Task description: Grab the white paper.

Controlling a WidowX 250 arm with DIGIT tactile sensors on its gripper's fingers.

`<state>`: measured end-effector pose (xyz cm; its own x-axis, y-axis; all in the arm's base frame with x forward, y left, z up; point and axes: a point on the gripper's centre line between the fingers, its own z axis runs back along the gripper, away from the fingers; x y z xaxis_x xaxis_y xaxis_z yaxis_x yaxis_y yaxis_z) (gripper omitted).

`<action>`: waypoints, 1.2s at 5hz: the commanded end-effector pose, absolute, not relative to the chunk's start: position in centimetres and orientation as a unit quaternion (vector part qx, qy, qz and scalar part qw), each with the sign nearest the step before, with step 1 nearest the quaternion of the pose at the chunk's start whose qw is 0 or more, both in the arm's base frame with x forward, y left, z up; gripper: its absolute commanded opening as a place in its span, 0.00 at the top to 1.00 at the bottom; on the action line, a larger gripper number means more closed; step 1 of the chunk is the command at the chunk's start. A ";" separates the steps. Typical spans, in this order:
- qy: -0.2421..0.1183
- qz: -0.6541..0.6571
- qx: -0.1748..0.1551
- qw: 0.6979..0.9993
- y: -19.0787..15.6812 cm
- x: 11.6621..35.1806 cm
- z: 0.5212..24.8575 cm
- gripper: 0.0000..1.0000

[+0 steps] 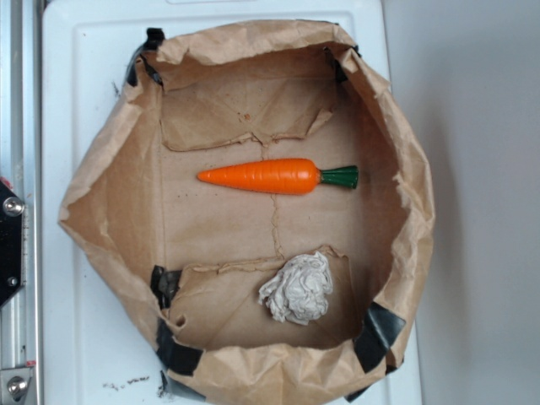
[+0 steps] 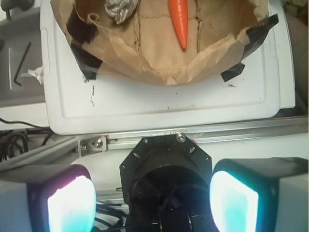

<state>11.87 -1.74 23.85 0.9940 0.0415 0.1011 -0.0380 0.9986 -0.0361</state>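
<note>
Seen from above in the exterior view, a large brown paper bag (image 1: 110, 202) lies spread open like a shallow bowl on a white tray (image 1: 59, 101), its corners held down with strips of black tape (image 1: 375, 333). Inside the bag, an orange carrot (image 1: 266, 176) with a green stem end lies crosswise near the middle, tip pointing left. The white paper (image 1: 297, 288), a crumpled greyish wad, rests on the bag's floor below the carrot and slightly to the right, apart from it and close to the bag's lower wall. A metal rail (image 1: 18, 169) runs along the left edge of the picture. No gripper shows in this view. From the wrist view, the gripper (image 2: 154, 200) fills the bottom of the picture, its two fingers with glowing pale pads (image 2: 72, 205) set wide apart and holding nothing between them. Beyond the fingers lie the metal rail and the white tray, and at the far edge sits the paper bag. At the top left of this view the white paper is only partly visible, with the carrot just to its right, tip pointing toward the gripper. The gripper is well apart from the wad.
</note>
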 end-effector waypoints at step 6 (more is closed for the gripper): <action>-0.152 0.029 -0.082 0.984 0.5 28.9 18.6 0.00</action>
